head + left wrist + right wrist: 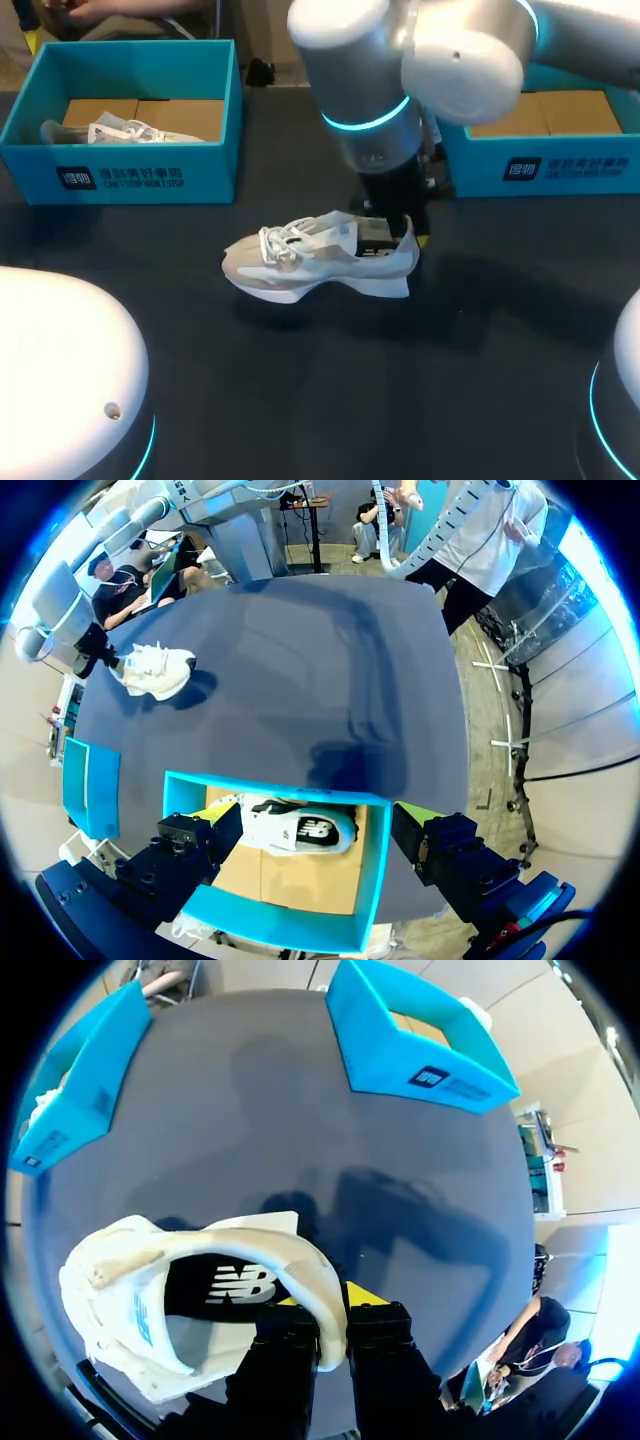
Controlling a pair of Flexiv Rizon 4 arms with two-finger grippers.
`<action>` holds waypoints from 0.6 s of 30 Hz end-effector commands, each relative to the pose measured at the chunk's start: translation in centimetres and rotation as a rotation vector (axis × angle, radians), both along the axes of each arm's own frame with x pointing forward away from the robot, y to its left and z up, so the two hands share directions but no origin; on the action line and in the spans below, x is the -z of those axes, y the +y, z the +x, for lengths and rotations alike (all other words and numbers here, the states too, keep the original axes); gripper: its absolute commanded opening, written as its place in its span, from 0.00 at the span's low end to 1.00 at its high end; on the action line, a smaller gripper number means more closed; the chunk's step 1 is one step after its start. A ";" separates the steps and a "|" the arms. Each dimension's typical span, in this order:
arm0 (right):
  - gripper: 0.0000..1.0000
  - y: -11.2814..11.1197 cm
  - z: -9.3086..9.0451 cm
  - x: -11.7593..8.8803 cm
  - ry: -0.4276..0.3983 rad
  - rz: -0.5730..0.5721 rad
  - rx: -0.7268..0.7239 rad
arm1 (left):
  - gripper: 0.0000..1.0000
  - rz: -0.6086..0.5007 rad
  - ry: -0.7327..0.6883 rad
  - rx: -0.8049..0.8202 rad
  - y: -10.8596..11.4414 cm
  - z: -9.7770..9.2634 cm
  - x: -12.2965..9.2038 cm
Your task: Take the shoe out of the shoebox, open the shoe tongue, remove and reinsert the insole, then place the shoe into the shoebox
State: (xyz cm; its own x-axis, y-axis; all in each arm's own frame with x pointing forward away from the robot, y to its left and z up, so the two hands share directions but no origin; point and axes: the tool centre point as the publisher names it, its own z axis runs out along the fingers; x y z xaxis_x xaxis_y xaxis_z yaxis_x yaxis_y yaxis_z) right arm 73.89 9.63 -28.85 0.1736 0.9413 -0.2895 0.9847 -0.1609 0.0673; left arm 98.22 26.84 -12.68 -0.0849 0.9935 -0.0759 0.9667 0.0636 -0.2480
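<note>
The white laced sneaker (310, 262) has its heel pinched by the right gripper (332, 1325); only the left wrist view shows the left gripper (320, 812), spread wide.

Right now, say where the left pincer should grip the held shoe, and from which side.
Probably the laced tongue of the shoe, from above at the toe end: it stands upright, opening up, and the right pincer clamps the heel collar.

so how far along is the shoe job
Done: the shoe is out, held above the table. In hand: the right hand grips its heel collar. Left: the insole is still inside, so pulling and refitting it, then boxing the shoe.
</note>
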 end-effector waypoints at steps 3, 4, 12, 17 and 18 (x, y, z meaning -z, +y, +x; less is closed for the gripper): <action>0.00 -0.4 0.1 3.1 0.001 -0.009 -0.004 | 1.00 0.003 0.002 0.001 0.0 0.1 -0.1; 0.00 -0.4 0.1 3.5 0.005 -0.010 -0.006 | 1.00 0.003 0.002 0.001 0.0 0.1 -0.1; 0.00 -0.6 0.3 5.8 0.027 -0.042 -0.034 | 1.00 0.003 0.002 0.001 0.0 0.1 -0.1; 0.00 -0.7 0.3 6.6 0.038 -0.055 -0.034 | 1.00 0.003 0.002 0.001 0.0 0.1 -0.1; 0.00 -0.8 0.2 6.9 0.041 -0.052 -0.030 | 1.00 0.003 0.002 0.001 0.0 0.1 -0.1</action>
